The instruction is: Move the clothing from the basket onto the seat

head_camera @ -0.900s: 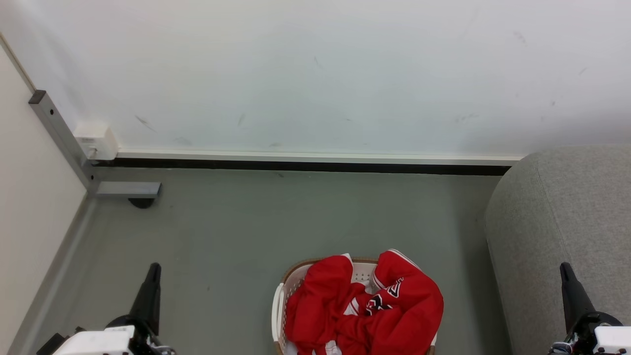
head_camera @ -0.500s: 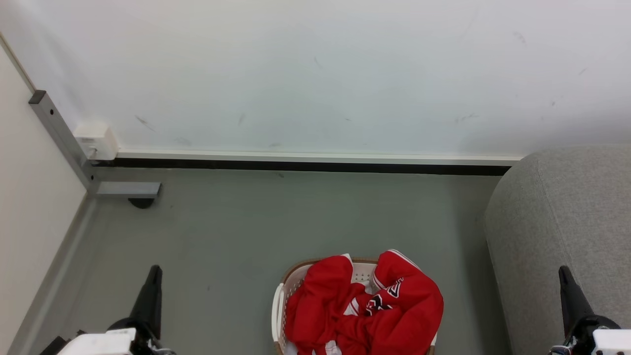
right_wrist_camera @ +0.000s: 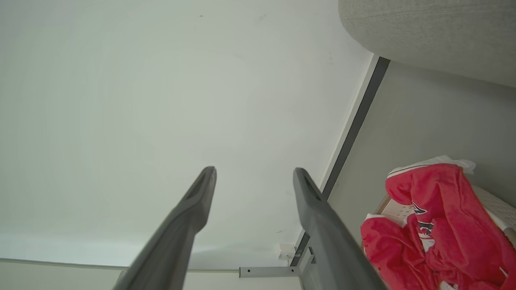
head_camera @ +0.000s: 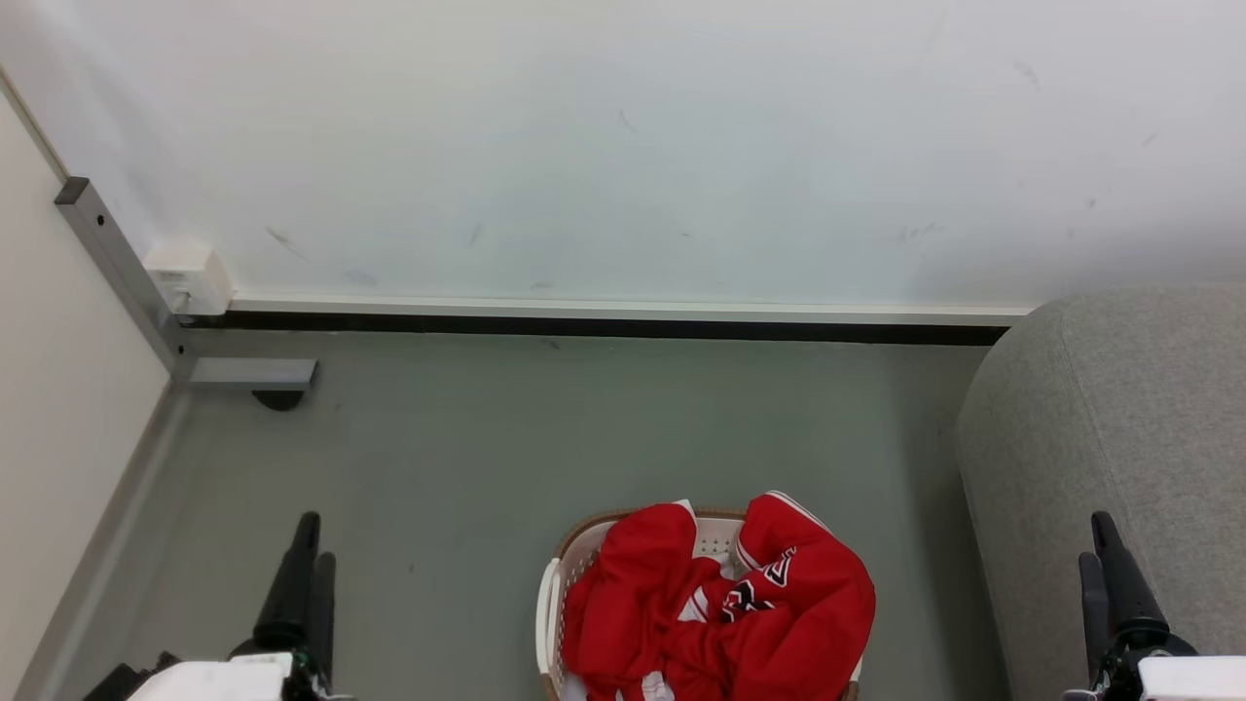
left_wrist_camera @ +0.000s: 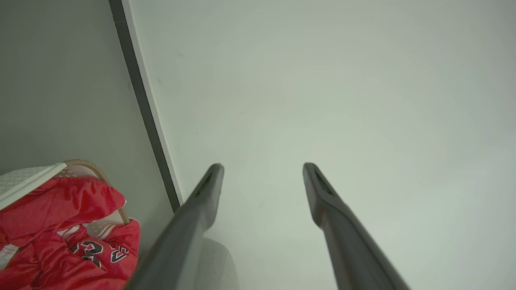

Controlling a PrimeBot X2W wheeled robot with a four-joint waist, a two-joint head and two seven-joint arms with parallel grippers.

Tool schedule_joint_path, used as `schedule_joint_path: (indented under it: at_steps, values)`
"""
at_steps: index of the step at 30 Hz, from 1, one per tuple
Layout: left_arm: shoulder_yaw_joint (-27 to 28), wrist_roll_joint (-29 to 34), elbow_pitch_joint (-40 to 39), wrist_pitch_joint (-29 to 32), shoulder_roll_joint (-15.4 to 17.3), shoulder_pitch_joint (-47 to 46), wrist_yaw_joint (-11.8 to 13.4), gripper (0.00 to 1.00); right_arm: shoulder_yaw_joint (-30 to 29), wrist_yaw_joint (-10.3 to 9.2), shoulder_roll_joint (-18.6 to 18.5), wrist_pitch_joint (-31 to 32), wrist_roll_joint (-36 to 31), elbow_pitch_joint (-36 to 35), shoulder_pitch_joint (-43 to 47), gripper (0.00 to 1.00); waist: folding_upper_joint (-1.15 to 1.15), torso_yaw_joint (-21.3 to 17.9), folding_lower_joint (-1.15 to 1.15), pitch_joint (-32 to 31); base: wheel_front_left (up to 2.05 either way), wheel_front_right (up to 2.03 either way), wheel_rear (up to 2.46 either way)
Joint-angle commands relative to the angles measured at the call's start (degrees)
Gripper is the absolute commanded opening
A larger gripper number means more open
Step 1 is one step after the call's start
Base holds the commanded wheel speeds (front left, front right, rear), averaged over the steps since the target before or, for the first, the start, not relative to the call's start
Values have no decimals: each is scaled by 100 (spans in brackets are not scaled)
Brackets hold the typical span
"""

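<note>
Holding nothing in left gripper [head_camera: 316, 541] or right gripper [head_camera: 1092, 538], both spread wide; everything yet to do, with the clothing [head_camera: 720, 608] heaped in the basket [head_camera: 551, 594] on the floor [head_camera: 487, 438] beside the seat [head_camera: 1119, 409]

red clothing [head_camera: 720, 608], cream basket [head_camera: 551, 604], grey seat [head_camera: 1110, 428]

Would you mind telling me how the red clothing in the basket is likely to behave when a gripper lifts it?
The red clothing lies crumpled in soft folds, so it will probably sag and trail from a pinch. It drapes over the basket rim, so it may snag or tug the basket along.
</note>
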Motion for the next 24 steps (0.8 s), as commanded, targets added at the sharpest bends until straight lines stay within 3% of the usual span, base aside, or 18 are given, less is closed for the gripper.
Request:
schedule_joint_path:
  at_steps: [1, 14, 24]
  values:
    - [-75, 360, -193, -86, 84, -154, -13, 100, 53, -1, -57, -93, -210, -186, -124, 100, 0, -4, 0, 0, 0, 0, 0]
    - [-52, 1737, -389, -381, 39, -165, -17, 100, 277, -2, -76, -389, -1574, -445, -107, 100, 0, -13, 0, -13, 0, 0, 0]
    - [-158, 3175, -488, -603, 35, -169, -21, 100, 406, -3, -107, -611, -2967, -462, -75, 100, 0, -18, 0, -25, 0, 0, 0]
